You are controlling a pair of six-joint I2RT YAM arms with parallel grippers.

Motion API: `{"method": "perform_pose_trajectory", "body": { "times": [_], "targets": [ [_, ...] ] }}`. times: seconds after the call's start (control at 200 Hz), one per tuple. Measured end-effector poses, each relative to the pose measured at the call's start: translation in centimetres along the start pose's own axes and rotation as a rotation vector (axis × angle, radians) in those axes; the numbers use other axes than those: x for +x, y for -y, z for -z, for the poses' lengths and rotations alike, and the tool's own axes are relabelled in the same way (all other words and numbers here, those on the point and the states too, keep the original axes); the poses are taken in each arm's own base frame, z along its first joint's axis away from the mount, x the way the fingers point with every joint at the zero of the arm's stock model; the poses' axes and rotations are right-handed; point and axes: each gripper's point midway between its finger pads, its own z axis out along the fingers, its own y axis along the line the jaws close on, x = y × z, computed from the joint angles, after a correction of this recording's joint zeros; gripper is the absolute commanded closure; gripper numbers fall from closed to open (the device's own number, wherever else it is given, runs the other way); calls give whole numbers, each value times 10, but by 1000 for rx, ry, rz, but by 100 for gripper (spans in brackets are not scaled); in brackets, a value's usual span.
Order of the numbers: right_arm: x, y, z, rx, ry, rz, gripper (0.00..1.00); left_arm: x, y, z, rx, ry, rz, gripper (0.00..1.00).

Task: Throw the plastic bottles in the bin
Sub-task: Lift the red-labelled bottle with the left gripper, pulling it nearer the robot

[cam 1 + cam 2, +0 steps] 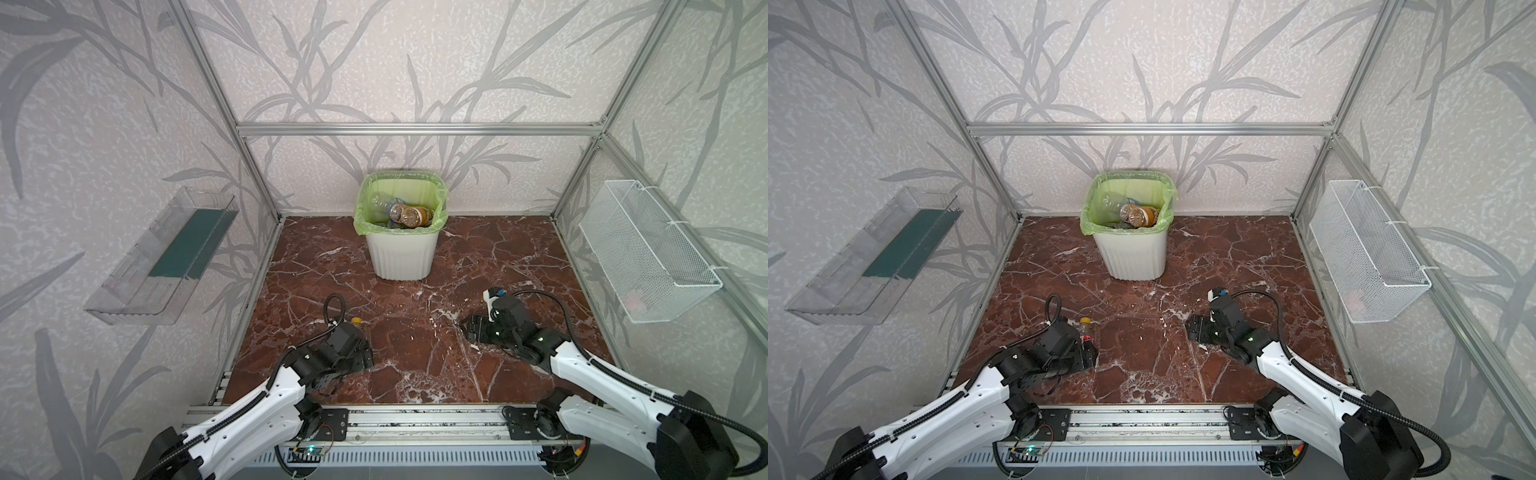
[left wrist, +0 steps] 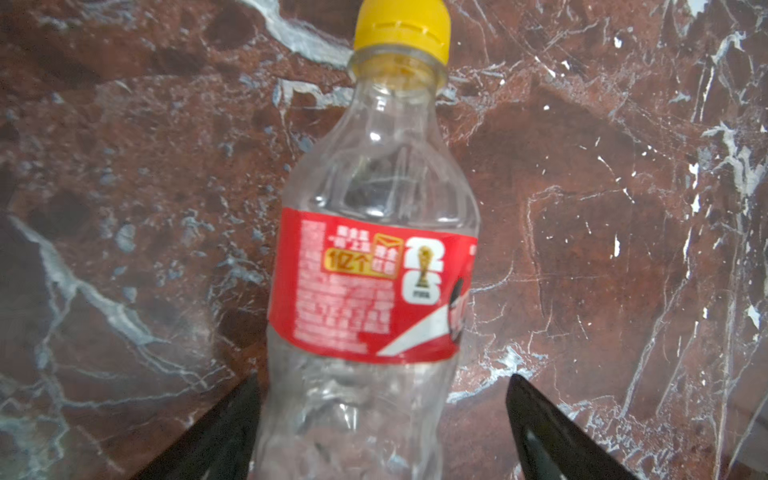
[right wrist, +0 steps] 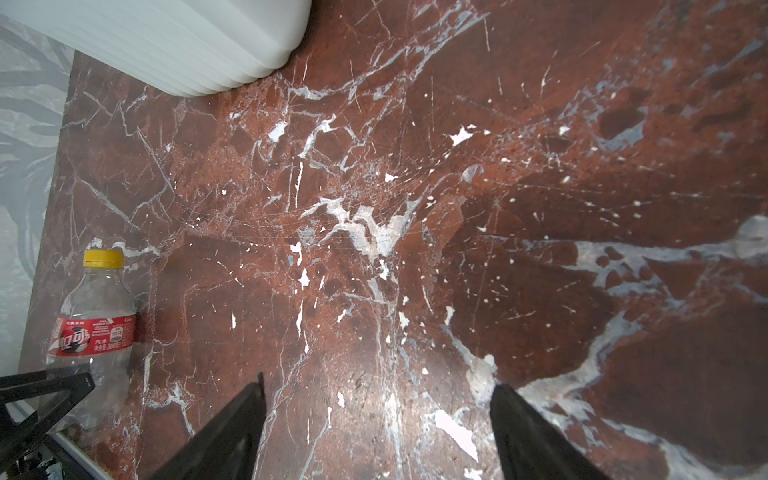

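A clear plastic bottle (image 2: pixel 374 282) with a yellow cap and red label lies on the red marble top, cap pointing toward the back wall. It also shows in both top views (image 1: pixel 356 321) (image 1: pixel 1086 328) and in the right wrist view (image 3: pixel 93 328). My left gripper (image 2: pixel 383 377) is open around its lower end: one finger (image 2: pixel 232 419) lies against it, the other stands apart. My right gripper (image 3: pixel 379 380) is open over bare marble, right of centre (image 1: pixel 471 326). The white ribbed bin (image 1: pixel 401 257) with its green bag stands at the back centre. Other plastic bottles (image 1: pixel 409 216) lie inside it.
A clear plastic tray (image 1: pixel 162 257) hangs on the left wall and a white wire-mesh basket (image 1: pixel 648 253) on the right wall. Aluminium frame posts edge the marble on both sides. A metal rail (image 1: pixel 415 424) carrying both arm bases runs along the front.
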Motion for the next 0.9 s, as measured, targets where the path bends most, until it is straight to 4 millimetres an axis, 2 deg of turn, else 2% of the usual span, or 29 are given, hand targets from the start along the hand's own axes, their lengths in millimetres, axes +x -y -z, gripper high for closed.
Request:
{"method": "perform_pose_trajectory", "body": {
  "times": [0.155,0.245,0.515,0.75,0.9],
  "targets": [
    [-3,-3,2,-8,11,1,15,4,-11,-9,-80,-27,-20,19],
    [-5,-4,4,-14,19,2,15,5,-17,-13,-124,-38,-30,27],
    [-8,-7,9,-27,39,3,16,-10,-11,-4,-129,6,-35,44],
    [-6,-5,6,-20,29,2,16,-18,-4,14,-56,71,-18,46],
    [-5,-4,4,-13,17,2,16,-35,12,39,50,163,-18,46]
  ]
}}
